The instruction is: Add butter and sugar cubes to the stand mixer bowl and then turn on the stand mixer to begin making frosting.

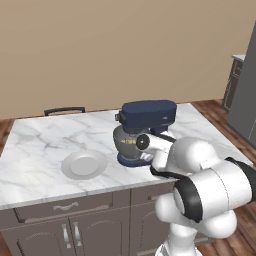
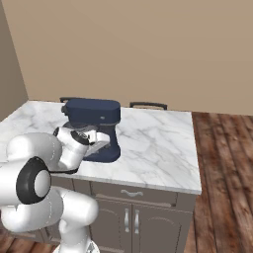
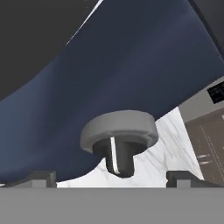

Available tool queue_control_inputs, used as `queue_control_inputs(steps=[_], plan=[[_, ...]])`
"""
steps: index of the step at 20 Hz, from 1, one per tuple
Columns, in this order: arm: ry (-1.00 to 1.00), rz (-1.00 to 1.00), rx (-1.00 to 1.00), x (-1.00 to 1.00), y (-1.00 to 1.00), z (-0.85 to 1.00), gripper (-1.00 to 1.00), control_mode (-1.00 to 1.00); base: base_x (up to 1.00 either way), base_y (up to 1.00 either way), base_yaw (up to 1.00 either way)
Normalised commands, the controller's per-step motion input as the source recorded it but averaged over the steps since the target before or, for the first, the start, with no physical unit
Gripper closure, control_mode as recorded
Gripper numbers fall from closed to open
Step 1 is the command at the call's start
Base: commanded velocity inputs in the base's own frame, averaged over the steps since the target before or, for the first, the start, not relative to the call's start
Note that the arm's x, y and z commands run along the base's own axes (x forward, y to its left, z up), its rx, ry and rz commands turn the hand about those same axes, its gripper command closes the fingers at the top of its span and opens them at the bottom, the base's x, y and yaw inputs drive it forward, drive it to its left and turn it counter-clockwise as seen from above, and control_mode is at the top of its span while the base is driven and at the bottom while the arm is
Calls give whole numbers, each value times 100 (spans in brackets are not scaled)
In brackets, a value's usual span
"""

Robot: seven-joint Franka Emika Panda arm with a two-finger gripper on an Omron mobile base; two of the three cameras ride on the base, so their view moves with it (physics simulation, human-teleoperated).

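Here, the marble counter [image 1: 40,145] is seen carrying the stand mixer [image 1: 147,116], which stands near the middle of the top, toward the front edge, with a grey-white plate [image 1: 84,164] lying apart to its left. The mixer is judged heavy and stiff, a machine that is not to be lifted or shoved; only its control is meant to be worked. Under the bulky blue head the grey metal bowl [image 1: 124,141] is seated on the flat base; it looks hard, smooth and likely slippery. A touch of yellow is glimpsed at the bowl in the left base view, but it cannot be told whether that is the butter. The sugar cube cannot be made out.

The knob [image 3: 119,131] is shown close up in the hand view as a round grey disc with a dark grip, jutting from the blue body. It is judged rigid and small, best taken across the dark grip with one finger on each side and then turned. The gripper [image 3: 109,177] is held wide open, its two dark tips straddling the knob from below, nothing being gripped.
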Motion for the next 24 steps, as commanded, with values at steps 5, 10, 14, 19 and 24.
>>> queue_control_inputs(steps=[5,10,14,19,24], plan=[[0,0,0,20,0,0,-100,-100,0,0,0],[0,0,0,25,0,0,-100,-100,0,0,0],[0,0,0,27,0,0,-100,-100,0,0,0],[0,0,0,26,0,0,-100,-100,0,0,0],[0,0,0,27,0,0,-100,-100,0,0,0]])
